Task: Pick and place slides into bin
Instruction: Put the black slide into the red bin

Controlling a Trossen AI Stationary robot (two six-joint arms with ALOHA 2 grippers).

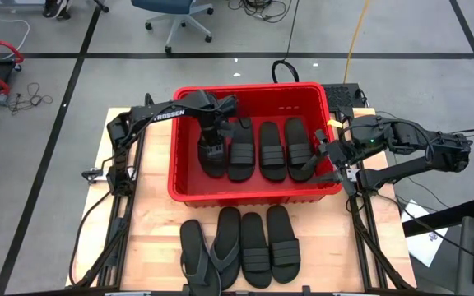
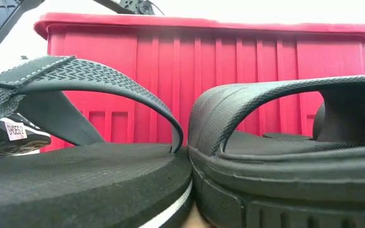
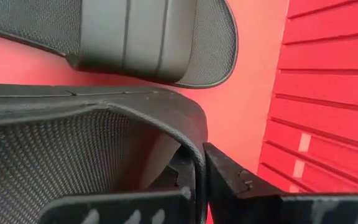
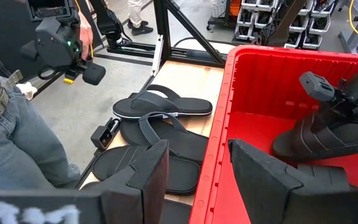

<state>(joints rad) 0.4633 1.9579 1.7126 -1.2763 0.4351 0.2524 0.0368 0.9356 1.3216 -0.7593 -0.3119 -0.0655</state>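
Note:
The red bin (image 1: 253, 196) stands mid-table with several black slides lying side by side on its floor. My left gripper (image 1: 212, 145) reaches down into the bin's left part, shut on the leftmost slide (image 1: 212, 160). The neighbouring slide (image 3: 154, 37) lies flat just to its right. My right gripper (image 1: 332, 156) hovers open at the bin's right wall, nothing between its fingers; the right wrist view shows the bin's rim (image 4: 227, 93) ahead of them. Several more slides (image 1: 255, 247), two with thong straps (image 1: 194, 256), lie on the table in front of the bin. My left gripper pinches the edge of the slide's wide strap (image 3: 188, 127) between its two fingers (image 3: 229, 177), one under the strap and one outside it. The fingers come steeply from above. The slide (image 4: 309, 140) sits low in the bin by its left wall; whether its sole touches the floor I cannot tell.
The bin's ribbed wall (image 3: 328, 93) is close beside my left gripper. A thong sandal (image 2: 75, 171) and a slide (image 2: 296, 171) fill the low view in front of the bin (image 2: 201, 50). A person in jeans (image 4: 17, 143) stands beyond the table's edge.

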